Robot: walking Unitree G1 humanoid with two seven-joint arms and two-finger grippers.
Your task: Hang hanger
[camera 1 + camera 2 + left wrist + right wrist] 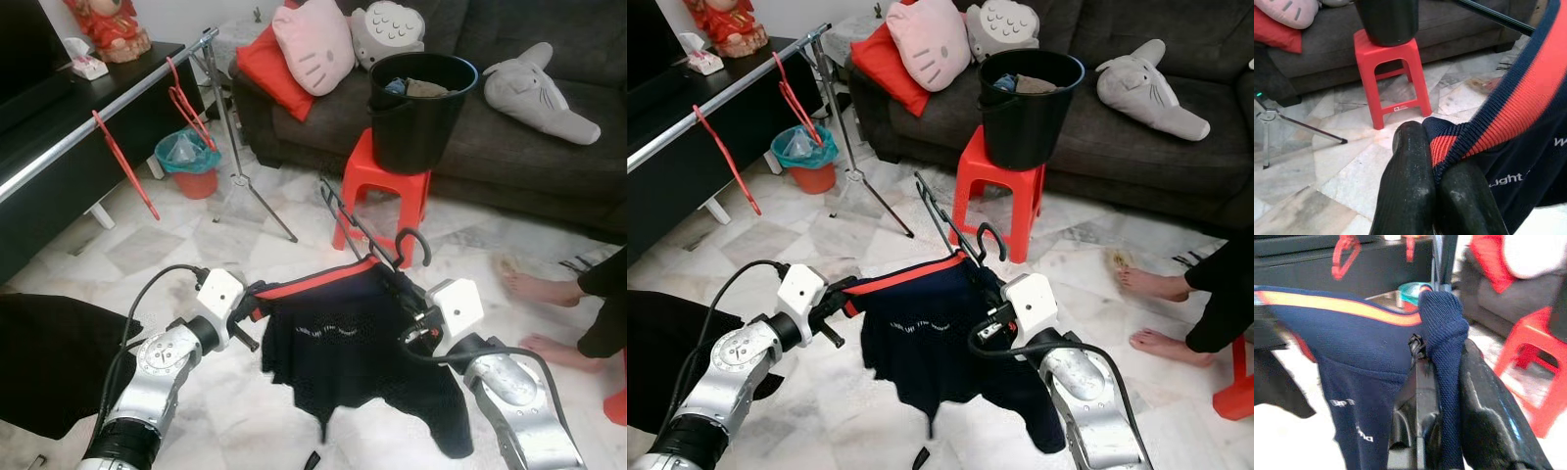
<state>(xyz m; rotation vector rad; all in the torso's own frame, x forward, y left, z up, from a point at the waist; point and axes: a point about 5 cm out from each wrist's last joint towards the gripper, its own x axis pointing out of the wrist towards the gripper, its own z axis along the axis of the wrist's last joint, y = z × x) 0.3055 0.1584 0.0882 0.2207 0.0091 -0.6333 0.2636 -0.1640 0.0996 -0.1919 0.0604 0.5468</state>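
The black wire hanger [377, 240], only one end inside a navy knit shirt with a red-striped collar [343, 333], hangs between both arms above the floor: the left claw [1432, 161] is clamped on the collar, the right claw [1442, 396] clamped on hanger and cloth. Judging by this, the shirt is still being put on the hanger; next the hanger's free end must go into the collar, then the hook must rise to the silver rail [98, 117] well off to the left, where red hangers [186, 103] dangle. The black bucket [421, 113] on the red stool [382, 191] holds laundry.

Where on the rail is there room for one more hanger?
The rail is bare between the two red hangers, and left of the nearer one. Only one red hanger hangs near the far end, where the stand meets it.
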